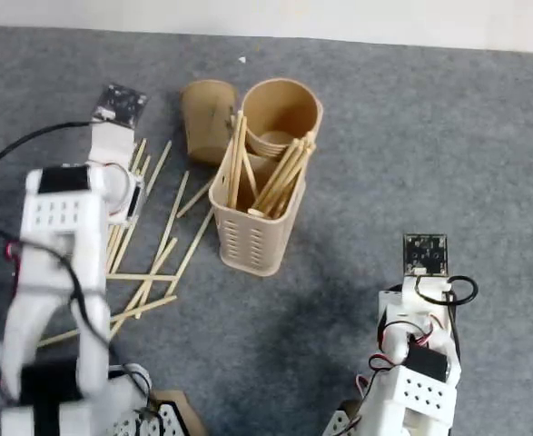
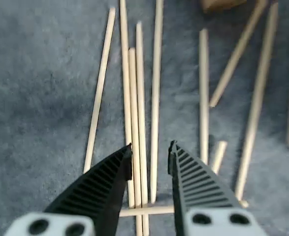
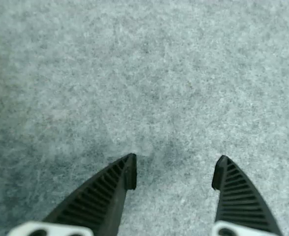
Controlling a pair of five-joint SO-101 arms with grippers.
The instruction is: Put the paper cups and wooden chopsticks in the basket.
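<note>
chopsticks (image 2: pixel 156 98) lie on grey carpet (image 2: pixel 36 98) below the parted left claw (image 2: pixel 151 145).

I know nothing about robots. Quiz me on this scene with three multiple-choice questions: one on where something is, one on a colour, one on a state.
1. Where does the paper cup outside the basket lie?
A) Beside the basket
B) Under the right arm
C) At the mat's near edge

2. What colour is the mat?
A) Red
B) Grey
C) Green

3. How is the right gripper?
A) Shut on a chopstick
B) Shut on a cup
C) Open, holding nothing

Answers:
1 A, the high view shows it on the mat right next to the basket.
2 B, the mat is grey in every view.
3 C, its jaws stand apart over bare mat.
</note>
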